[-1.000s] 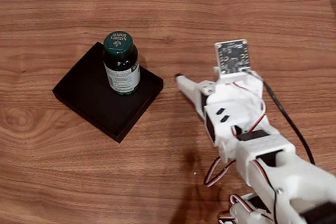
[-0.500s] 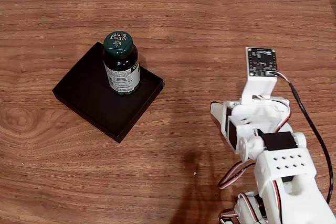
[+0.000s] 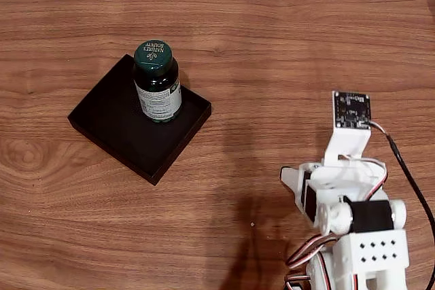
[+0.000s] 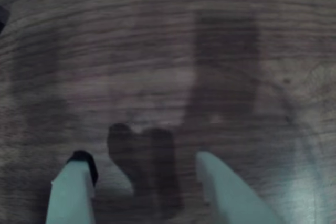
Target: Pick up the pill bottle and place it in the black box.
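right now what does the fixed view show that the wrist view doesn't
The fixed view alone shows the pill bottle standing upright inside the black box, with the arm's white body at lower right, apart from both. The wrist view alone shows the two fingers from close up, spread apart with nothing between them, and their dark shadows on the wood just ahead. Both views share the wooden table, its grain blurred in the wrist view.
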You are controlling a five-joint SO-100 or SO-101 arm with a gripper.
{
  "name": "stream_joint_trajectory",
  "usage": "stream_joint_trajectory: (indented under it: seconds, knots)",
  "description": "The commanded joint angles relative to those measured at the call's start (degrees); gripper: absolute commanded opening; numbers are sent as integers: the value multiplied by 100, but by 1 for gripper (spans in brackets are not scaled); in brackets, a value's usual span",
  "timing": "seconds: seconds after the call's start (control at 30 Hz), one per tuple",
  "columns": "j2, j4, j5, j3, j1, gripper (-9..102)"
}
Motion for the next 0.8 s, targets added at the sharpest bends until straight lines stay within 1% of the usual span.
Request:
stream_joint_trajectory:
  seconds: [0.0,0.17,0.43,0.5,0.67,0.7,0.77]
  knots:
    - [457,35,-44,18,44,21]
    - [492,97,-316,26,-18,21]
    - [738,1222,-185,26,18,15]
    - [809,1644,-149,26,9,13]
    - [1310,3226,149,26,44,12]
    - [1389,3454,255,26,53,11]
    - [1406,3612,281,26,53,10]
